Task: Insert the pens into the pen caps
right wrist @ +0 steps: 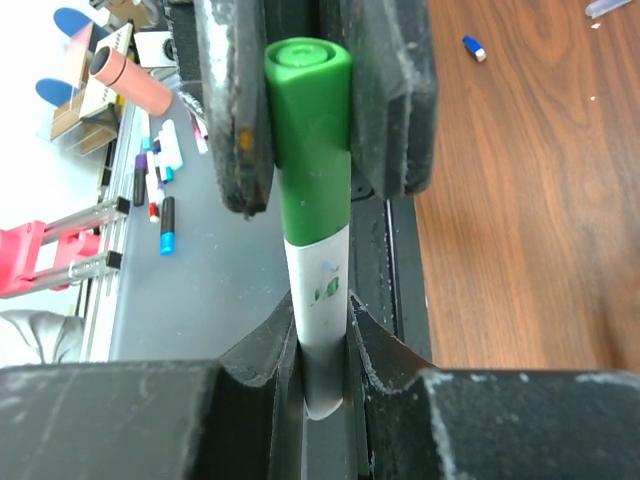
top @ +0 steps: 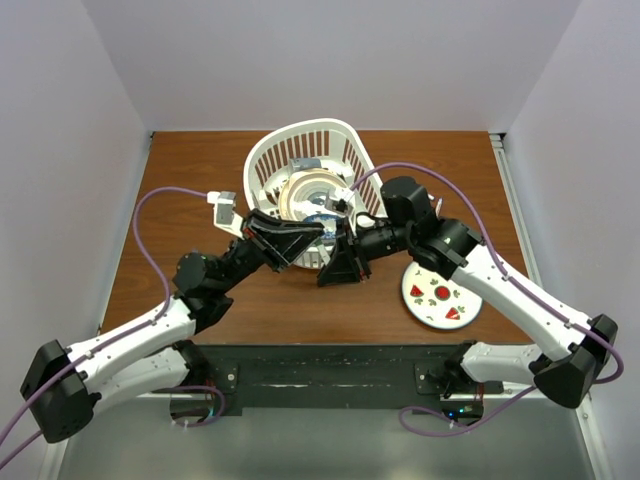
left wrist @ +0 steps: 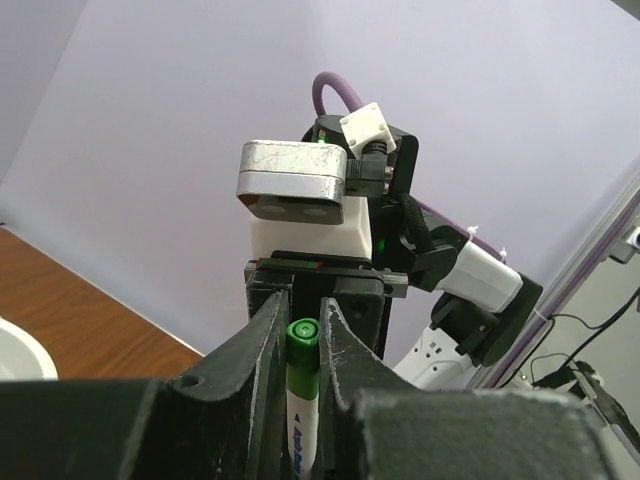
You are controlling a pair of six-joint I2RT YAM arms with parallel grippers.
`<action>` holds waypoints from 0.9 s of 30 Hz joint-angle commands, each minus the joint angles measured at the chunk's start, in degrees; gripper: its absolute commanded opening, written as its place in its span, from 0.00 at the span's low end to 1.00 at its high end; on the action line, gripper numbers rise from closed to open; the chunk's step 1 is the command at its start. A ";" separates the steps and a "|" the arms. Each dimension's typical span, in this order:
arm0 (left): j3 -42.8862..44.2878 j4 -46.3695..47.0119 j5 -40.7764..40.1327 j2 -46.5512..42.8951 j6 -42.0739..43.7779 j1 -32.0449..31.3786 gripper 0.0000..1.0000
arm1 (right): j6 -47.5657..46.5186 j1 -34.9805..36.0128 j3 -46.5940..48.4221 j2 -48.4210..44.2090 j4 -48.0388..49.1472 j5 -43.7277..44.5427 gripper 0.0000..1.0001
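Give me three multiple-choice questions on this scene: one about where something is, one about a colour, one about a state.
1. Where is the strawberry plate? A in the basket; B on the table beside the right arm; C under the left arm.
2. What colour is the pen cap on the held pen? A blue; B green; C red.
3. How is that pen held? A lying loose; B by one gripper; C between both grippers.
Answers: B, it lies by that arm; B, both wrist views show green; C, left gripper clamps the cap, right gripper the barrel.
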 commanded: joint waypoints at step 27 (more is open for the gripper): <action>21.67 -86.96 -28.91 0.17 17.85 14.17 0.00 | 2.54 -4.48 -22.41 -32.56 10.25 5.37 0.68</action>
